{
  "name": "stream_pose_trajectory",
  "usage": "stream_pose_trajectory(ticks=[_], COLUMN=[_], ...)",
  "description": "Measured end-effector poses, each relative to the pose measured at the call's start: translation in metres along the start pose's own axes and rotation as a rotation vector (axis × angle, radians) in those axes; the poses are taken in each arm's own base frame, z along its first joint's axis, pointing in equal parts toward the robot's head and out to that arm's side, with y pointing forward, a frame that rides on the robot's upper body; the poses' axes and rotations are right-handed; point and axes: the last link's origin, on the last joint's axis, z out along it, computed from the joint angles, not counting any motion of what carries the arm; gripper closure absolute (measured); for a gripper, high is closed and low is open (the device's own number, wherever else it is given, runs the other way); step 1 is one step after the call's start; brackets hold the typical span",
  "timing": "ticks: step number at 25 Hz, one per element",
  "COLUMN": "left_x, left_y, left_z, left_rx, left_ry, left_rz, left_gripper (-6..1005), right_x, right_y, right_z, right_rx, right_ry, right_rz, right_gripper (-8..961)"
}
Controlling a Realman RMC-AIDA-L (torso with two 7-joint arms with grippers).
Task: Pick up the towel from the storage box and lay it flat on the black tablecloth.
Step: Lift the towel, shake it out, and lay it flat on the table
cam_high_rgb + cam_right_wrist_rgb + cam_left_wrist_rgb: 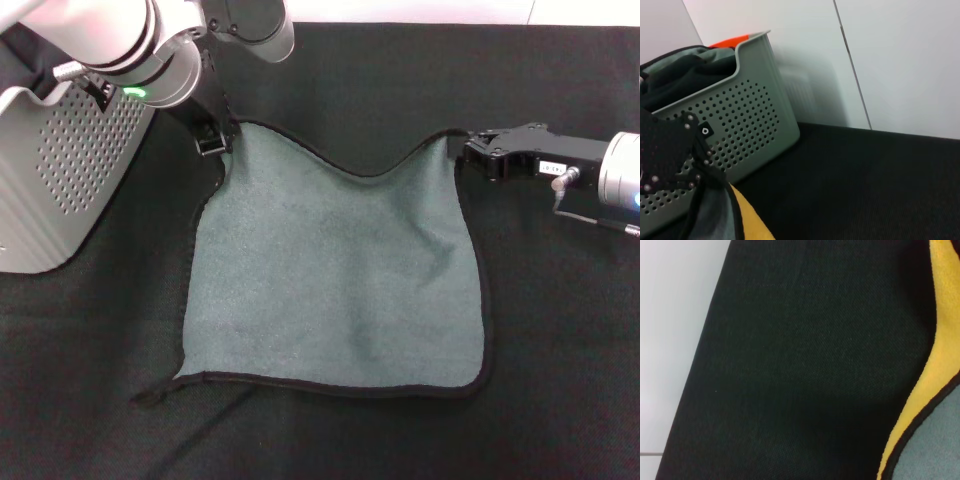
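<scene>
- Fingers of left gripper [212,138] and right gripper [470,152] each pinched a far corner of the towel [335,285];
- it stretched between them, near edge lying on the black tablecloth [560,380].

Looks like a lab test bench, probably. A black tablecloth [560,330] covers the whole surface, with a perforated storage box [60,170] at nine o'clock. Plain white wall panels [890,60] stand behind.

1. A pale wall [890,60] stood behind the work area — smooth, with one thin dark vertical seam.
2. Light wall [670,340] showed off to one side — evenly lit, with one faint seam.
</scene>
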Motion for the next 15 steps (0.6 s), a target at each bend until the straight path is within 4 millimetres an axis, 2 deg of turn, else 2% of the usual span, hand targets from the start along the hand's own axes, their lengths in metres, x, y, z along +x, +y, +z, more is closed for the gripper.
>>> stream_pose_trajectory(ticks=[15], left_x=[-0.0038], left_y=[-0.0010], left_z=[0.0009], left_rx=[-0.001], left_ry=[-0.012], left_rz=[-0.009], left_gripper=[977], right_x=[0.0077], right_y=[-0.0080], right_z=[-0.0027], right_rx=[0.062], right_ry=[0.011], right_rz=[0.057], right_gripper=[894])
